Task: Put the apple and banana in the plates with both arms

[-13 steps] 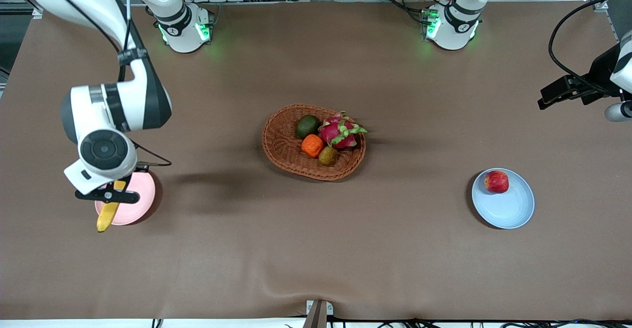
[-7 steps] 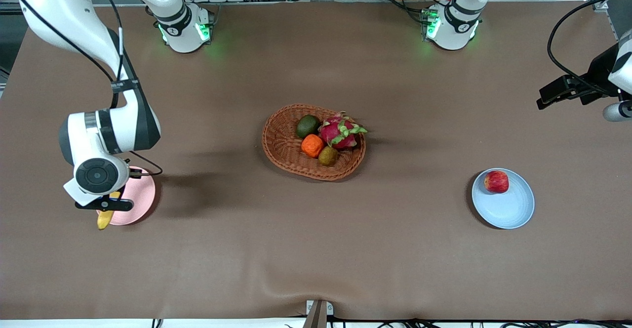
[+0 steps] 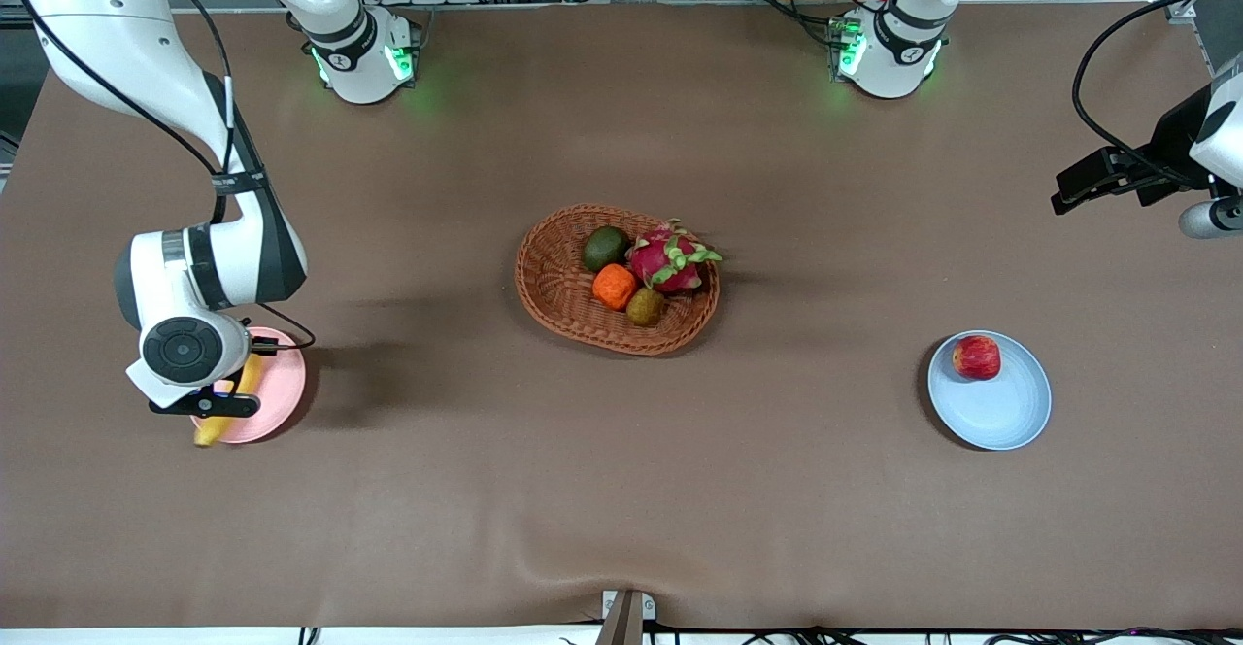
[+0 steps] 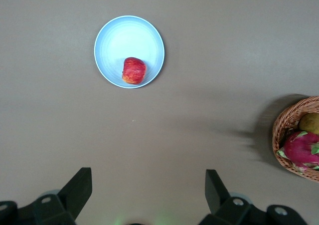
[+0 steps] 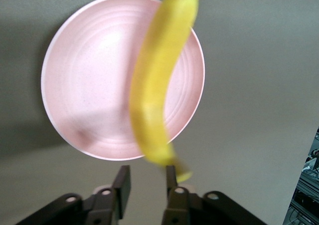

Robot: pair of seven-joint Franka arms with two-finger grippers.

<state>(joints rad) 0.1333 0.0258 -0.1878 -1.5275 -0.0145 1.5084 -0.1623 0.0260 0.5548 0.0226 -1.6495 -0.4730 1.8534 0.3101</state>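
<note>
1. The bench [image 3: 621, 490] is carrying a basket [image 3: 558, 281] of other fruit at its middle, a blue plate [image 3: 1010, 412] toward the left arm's end and a pink plate [image 3: 286, 388] toward the right arm's end.
2. The banana [image 5: 157, 95] is being set across the pink plate, one tip overhanging the rim nearest the front camera; a clean release is judged to need a straight lift, so that the fruit is not being dragged off the rim.
3. The apple [image 3: 976, 356] is lying on the blue plate, near its rim, so that half of the task appears done.
4. The right gripper [image 5: 147, 185] is being held low over the pink plate; its fingers [image 5: 122, 184] are being shown part open, with the banana's end just beside one of them and no firm grip seen.
5. The left gripper [image 4: 148, 192] is waiting high over bare bench near the table's edge, fingers spread wide and holding nothing.
</note>
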